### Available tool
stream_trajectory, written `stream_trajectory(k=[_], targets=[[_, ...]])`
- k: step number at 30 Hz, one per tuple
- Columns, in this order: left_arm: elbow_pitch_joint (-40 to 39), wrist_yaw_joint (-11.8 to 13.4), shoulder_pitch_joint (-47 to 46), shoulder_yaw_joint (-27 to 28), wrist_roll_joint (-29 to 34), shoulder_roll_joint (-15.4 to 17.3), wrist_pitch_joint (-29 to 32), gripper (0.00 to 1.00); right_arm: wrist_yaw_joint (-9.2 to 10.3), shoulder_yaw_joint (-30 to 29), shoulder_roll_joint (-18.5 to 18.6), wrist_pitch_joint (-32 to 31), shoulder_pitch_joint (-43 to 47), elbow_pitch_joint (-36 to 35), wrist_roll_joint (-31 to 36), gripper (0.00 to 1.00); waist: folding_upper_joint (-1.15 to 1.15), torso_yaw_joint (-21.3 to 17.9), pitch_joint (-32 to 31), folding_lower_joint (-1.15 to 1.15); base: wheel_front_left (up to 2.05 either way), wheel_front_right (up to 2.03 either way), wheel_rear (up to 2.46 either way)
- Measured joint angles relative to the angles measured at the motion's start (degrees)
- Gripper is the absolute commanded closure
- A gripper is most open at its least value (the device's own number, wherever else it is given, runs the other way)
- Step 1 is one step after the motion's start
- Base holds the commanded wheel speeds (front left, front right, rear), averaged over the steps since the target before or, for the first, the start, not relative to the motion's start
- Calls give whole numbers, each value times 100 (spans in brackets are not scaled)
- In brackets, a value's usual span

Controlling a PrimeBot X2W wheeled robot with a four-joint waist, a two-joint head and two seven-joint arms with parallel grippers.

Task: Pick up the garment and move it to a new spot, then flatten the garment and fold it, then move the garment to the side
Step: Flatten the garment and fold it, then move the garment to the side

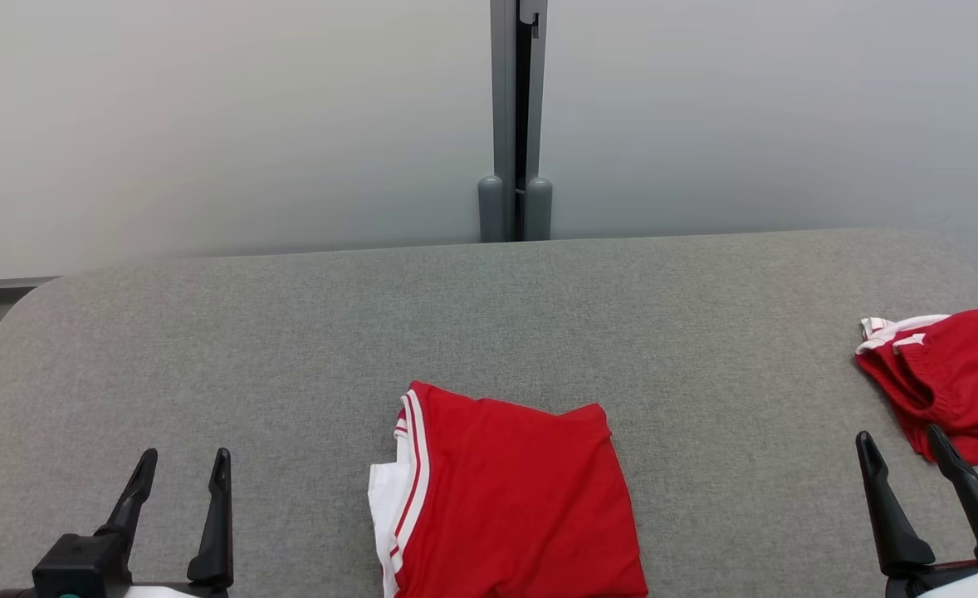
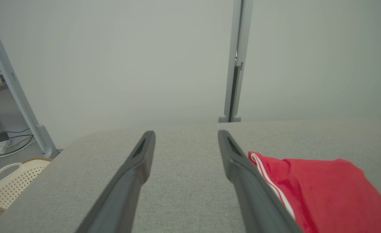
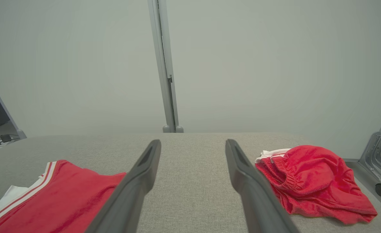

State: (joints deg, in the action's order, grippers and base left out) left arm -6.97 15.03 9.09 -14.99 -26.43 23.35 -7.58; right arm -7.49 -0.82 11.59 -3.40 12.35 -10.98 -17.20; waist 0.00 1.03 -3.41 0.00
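A red garment with white trim (image 1: pixel 514 498) lies folded into a neat rectangle at the front middle of the grey fabric table (image 1: pixel 489 316); it also shows in the left wrist view (image 2: pixel 332 191) and the right wrist view (image 3: pixel 58 194). A second red garment (image 1: pixel 954 374) lies crumpled near the table's right edge (image 3: pixel 310 181). My left gripper (image 1: pixel 187 455) hovers open at the lower left, well left of the folded piece (image 2: pixel 185 132). My right gripper (image 1: pixel 900 433) is open at the lower right, just in front and left of the crumpled garment (image 3: pixel 193 141). Nothing sits between either pair of fingers.
A pale partition wall with a grey post (image 1: pixel 515 124) stands right behind the table. A cream perforated basket (image 2: pixel 12 181) sits on the floor off the table's left end. A metal frame leg with a caster (image 3: pixel 378 155) stands beyond the right end.
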Motion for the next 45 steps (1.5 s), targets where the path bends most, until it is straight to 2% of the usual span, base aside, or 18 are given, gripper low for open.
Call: stream_trajectory(k=[16, 22, 26, 29, 36, 42, 43, 44, 45], targets=[[-91, 67, 16, -33, 1, 53, 57, 0, 0, -26, 3, -115, -3, 3, 22, 0, 0, -2, 40, 0, 0, 0, 0], [-152, 74, -142, -91, 18, -23, 19, 0, 0, -65, 44, -220, -5, 96, 8, 0, 0, 116, 161, 0, 0, 0, 0], [-189, 62, -357, -200, 112, -73, -8, 0, 0, 32, 69, -275, -72, 390, -37, 0, 0, 269, 321, 0, 0, 0, 0], [-211, 18, -689, -256, 171, -151, -66, 0, 0, 353, 77, -263, -325, 669, -114, 0, 0, 396, 552, 0, 0, 0, 0], [59, -140, -1366, -396, 160, -502, -374, 0, -2, 1180, -59, -181, -1115, 1683, -370, 0, 0, 783, 1181, 0, 0, 0, 0], [344, -332, -1855, -509, 164, -792, -598, 0, 0, 1371, -82, -380, -1235, 2303, -405, 0, 0, 1221, 1549, 0, 0, 0, 0], [389, -347, -1881, -499, 164, -804, -614, 0, 0, 1383, -82, -421, -1241, 2312, -394, 11, 0, 1271, 1601, 0, 0, 0, 0], [425, -366, -1896, -487, 164, -817, -642, 0, 0, 1363, -69, -450, -1254, 2297, -391, 48, 0, 1313, 1650, 0, 0, 0, 0], [449, -383, -1917, -482, 166, -842, -659, 0, 0, 1343, -65, -497, -1270, 2295, -393, 77, 0, 1345, 1690, 0, 0, 0, 0]])
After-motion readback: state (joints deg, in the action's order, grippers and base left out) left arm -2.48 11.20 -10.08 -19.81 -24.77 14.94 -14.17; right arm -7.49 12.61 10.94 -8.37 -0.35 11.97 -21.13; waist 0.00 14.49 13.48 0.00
